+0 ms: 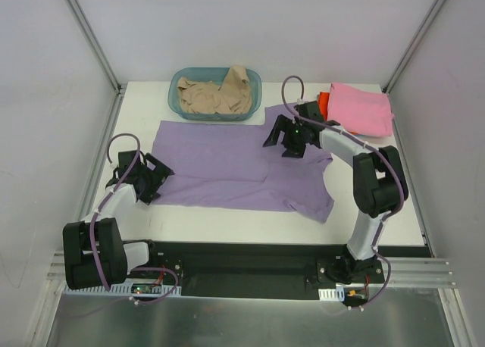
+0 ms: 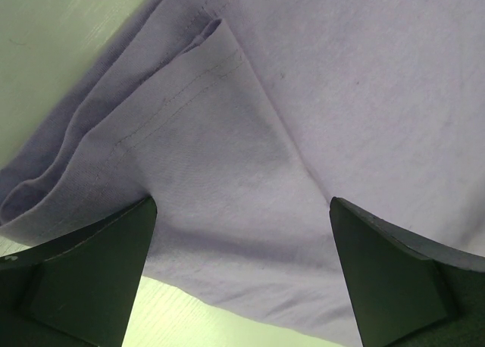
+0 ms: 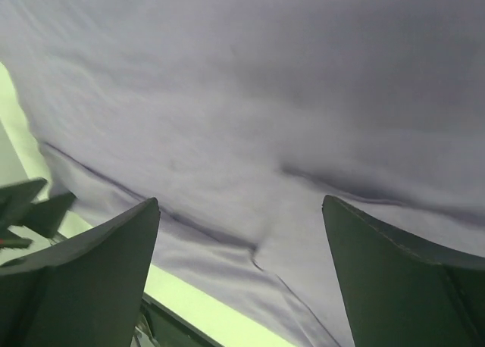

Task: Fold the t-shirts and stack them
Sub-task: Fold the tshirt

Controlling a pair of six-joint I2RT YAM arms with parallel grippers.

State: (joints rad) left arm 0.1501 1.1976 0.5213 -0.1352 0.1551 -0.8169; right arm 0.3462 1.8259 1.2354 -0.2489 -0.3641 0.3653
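Here the purple tee (image 1: 235, 169) lies spread flat in the middle of the surface (image 1: 227, 220). A folded pink tee (image 1: 362, 108) sits far right, with an orange-red tee (image 1: 323, 102) showing at its left edge. A beige tee (image 1: 216, 95) is crumpled in the far basket (image 1: 255, 85). The left end effector (image 1: 150, 178) is wide open at the purple tee's left edge. The right end effector (image 1: 289, 139) is open over its far-right part.

Both arms share one build — the left arm (image 1: 114, 203) and right arm (image 1: 345, 144) have white links between bulky black joint housings. A thin purple cable (image 1: 125, 145) loops along each. The left gripper (image 1: 155, 182) and right gripper (image 1: 284, 141) are black — their fingers (image 2: 83, 279) matte, dark, bevelled wedges.
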